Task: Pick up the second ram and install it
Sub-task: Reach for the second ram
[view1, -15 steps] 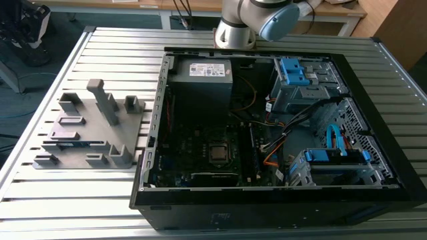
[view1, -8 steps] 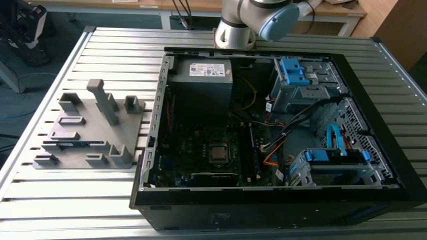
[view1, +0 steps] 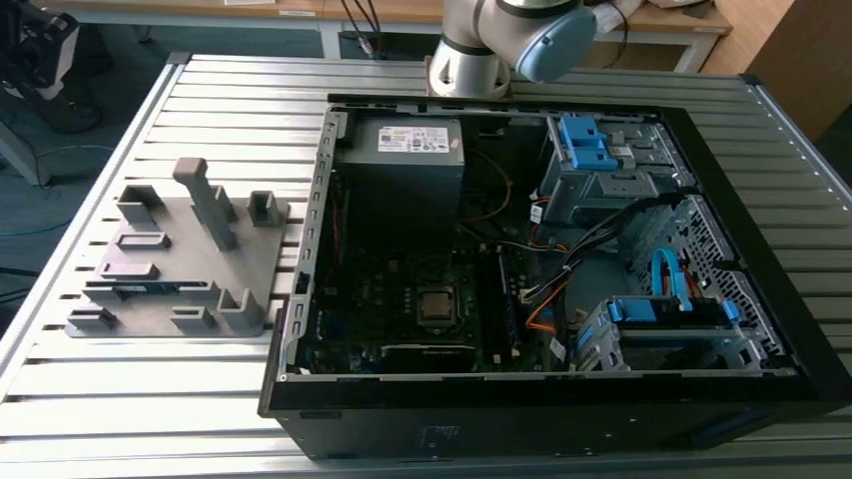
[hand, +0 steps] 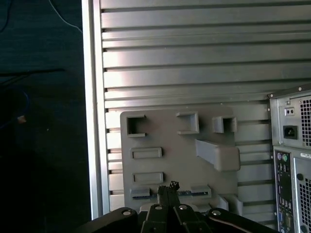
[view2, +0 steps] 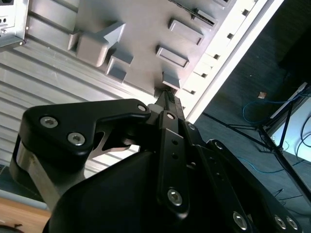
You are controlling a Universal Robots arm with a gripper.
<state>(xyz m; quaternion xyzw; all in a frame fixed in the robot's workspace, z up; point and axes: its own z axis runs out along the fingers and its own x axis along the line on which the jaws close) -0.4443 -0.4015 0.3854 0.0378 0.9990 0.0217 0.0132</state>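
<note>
Off the case's (view1: 533,414) side toward the exterior view's left: one grey fixture (view1: 174,254) on the slatted table (view1: 120,399). The second ram (view1: 131,288) lies on edge in a fixture slot, in the half away from the case. It is not lifted and not touched.

My gripper (hand: 169,188) hangs well above the fixture, apart from the ram. My fingers (view2: 167,121) are clenched together with nothing between them.

Inside the case is the motherboard (view1: 399,299). Just past its CPU socket (view1: 434,304) a darker stick (view1: 506,299) looks seated, though I can't be sure. Beyond that come the cables (view1: 586,239), then the drive cages (view1: 586,150).

Risks, as I judge them:
- The ram is thin and sits low in its slot. An off-centre pinch would tilt it, jam it on the slot walls, or let it slip.
- The case wall stands between fixture and motherboard. A low carry would strike it.
- Any free socket lies close beside the darker stick. A skewed descent would knock that stick or miss the socket.
- The cables hang near the motherboard and could snag.

Count:
- fixture 1
- second ram 1
- arm (view1: 506,45) 1
- gripper 1
- case 1
- darker stick 1
- blue-fronted drive cages 2
</note>
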